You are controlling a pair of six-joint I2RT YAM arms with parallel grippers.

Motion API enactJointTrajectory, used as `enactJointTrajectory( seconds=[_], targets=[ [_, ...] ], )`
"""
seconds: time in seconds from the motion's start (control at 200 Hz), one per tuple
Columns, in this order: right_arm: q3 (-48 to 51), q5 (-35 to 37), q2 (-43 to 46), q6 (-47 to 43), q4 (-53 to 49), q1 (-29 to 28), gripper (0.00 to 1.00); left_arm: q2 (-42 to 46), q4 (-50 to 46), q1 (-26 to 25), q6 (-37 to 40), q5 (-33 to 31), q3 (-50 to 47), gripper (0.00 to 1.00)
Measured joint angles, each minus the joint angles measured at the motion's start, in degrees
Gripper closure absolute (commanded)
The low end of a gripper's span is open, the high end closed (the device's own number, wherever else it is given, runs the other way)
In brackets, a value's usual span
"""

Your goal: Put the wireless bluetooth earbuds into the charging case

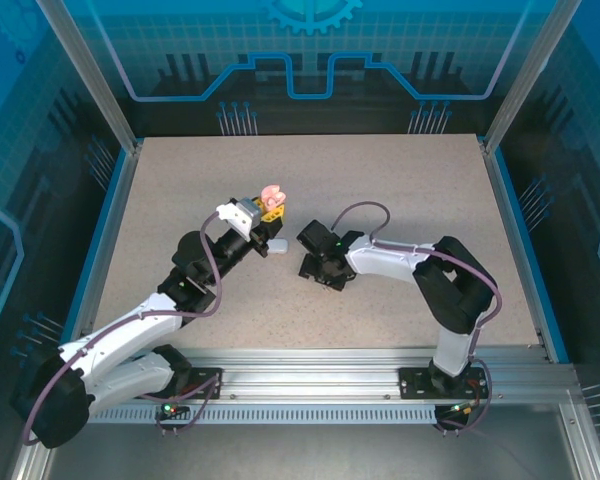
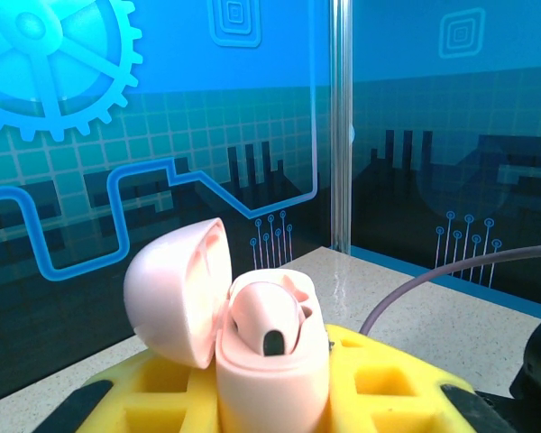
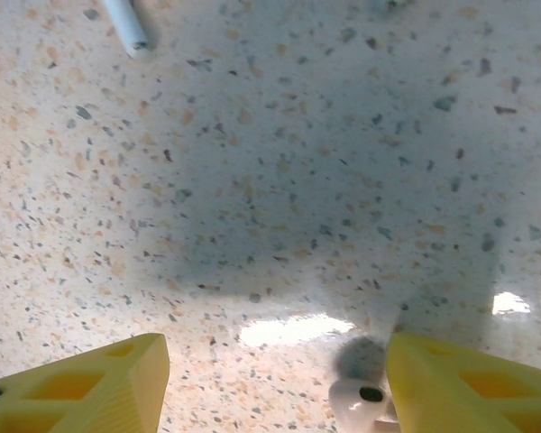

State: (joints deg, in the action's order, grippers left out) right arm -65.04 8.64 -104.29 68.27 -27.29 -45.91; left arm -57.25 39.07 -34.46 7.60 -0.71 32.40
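Speckled table, blue circuit-print walls all round, and we're right in it. The case is pink, its lid flipped open and leaning to the left in the left wrist view. A pink bud sits in its mouth, with a dark oval spot facing the camera. The left gripper is clamped tight on the case, yellow fingers pressing it from both sides. From above, the case shows as a pink blob at the tip of the left gripper, around the middle of the surface, a touch left of centre.

Over to the right gripper: jaws partly open, low over the table, holding nothing. A glossy white bud lies on the surface just beside the inner face of the right-hand finger; whether it touches is hard to call. A thin white rod lies well apart, near the top left corner of that view.

From above, the right gripper sits near the centre of the surface, just right of the left arm's wrist, and the two grippers are near each other.
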Motion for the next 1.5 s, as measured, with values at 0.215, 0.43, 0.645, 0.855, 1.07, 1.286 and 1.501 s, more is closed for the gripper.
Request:
enactJointTrajectory(
  seconds=[0.215,0.43,0.645,0.855,1.07,1.286,1.501],
  targets=[
    [-3.48,4.15,-0.20,-5.60,-6.56,-0.59,0.34,0.00,-0.02,0.00,-0.02,0.02,0.00,1.00],
    [-4.87,4.79,-0.13,-22.45,-9.51,-1.46,0.37,0.28,-0.55,0.00,0.00,0.02,0.00,1.00],
    [-5.16,4.57,-0.15,-33.48,-11.80,-1.44,0.43,0.48,-1.77,0.00,0.04,0.02,0.00,1.00],
    [-5.60,3.76,-1.62,-37.75,-11.91,-1.40,0.51,0.48,-2.80,0.00,0.09,0.04,0.00,1.00],
    [-5.79,2.86,-4.68,-39.04,-11.85,-1.36,0.55,0.48,-2.86,0.00,0.24,0.04,0.02,1.00],
    [-5.84,2.38,-4.87,-39.43,-11.63,-1.27,0.60,0.48,-2.86,0.00,0.24,0.04,0.02,1.00],
    [-5.68,1.81,-4.83,-39.43,-11.39,-0.81,0.61,0.48,-2.86,0.00,0.24,0.04,0.02,1.00]
  ],
)
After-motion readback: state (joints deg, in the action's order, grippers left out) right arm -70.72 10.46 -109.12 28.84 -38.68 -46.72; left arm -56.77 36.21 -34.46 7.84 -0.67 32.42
